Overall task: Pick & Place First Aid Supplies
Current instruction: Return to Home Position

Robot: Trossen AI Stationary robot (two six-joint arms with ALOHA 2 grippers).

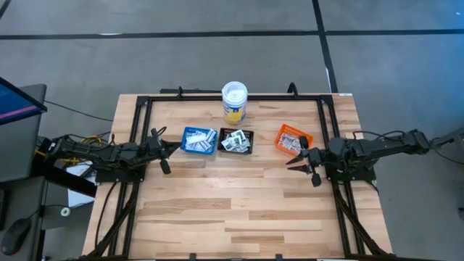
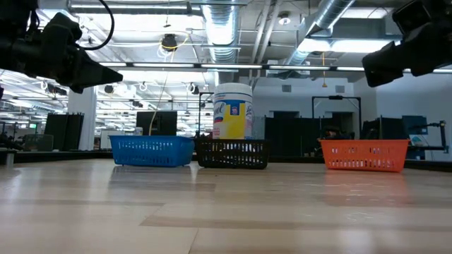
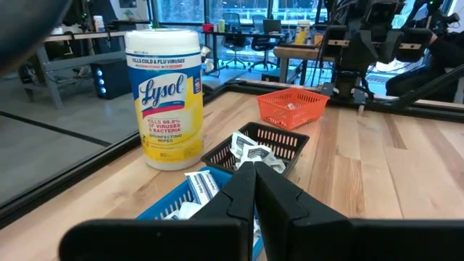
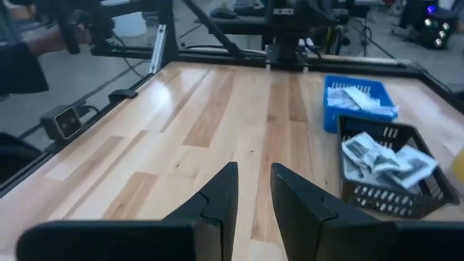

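**Mia:** Where is the left arm (image 1: 101, 154)?

**Sam:** It comes in from the left side of the table (image 1: 239, 210). It is stretched out nearly flat and held up off the wood. The left end effector (image 3: 253, 172) points toward the middle, just beside the blue bin (image 2: 152, 151).

**Mia:** Is it holding something?

**Sam:** No. Its two fingers (image 3: 283, 199) are pressed together with nothing between them.

**Mia:** And the right arm (image 1: 377, 145)?

**Sam:** It does the same from the right side, facing the left one. The right end effector (image 4: 254, 177) hangs above the table near the orange bin (image 2: 364, 155). Its fingers are a little apart, and they hold nothing.

**Mia:** Do the two arms touch?

**Sam:** No. They are well apart, one on each side of the table.

**Mia:** Where are the first aid packets (image 3: 250, 154)?

**Sam:** In the bins. The narrow white-and-blue bandage packets (image 1: 199, 139) lie in a heap in the blue bin. The squarish white packets with dark marks (image 4: 377, 156) fill the black bin (image 2: 232, 153), just beside the blue one. A few white packets (image 1: 292, 140) lie in the orange bin. That bin sits apart to the right, turned at a slant.

**Mia:** What is the tall thing?

**Sam:** A tub of Lysol wipes (image 3: 163, 94), with a white lid and a yellow label. It stands upright behind the blue and black bins, near the far edge of the table.
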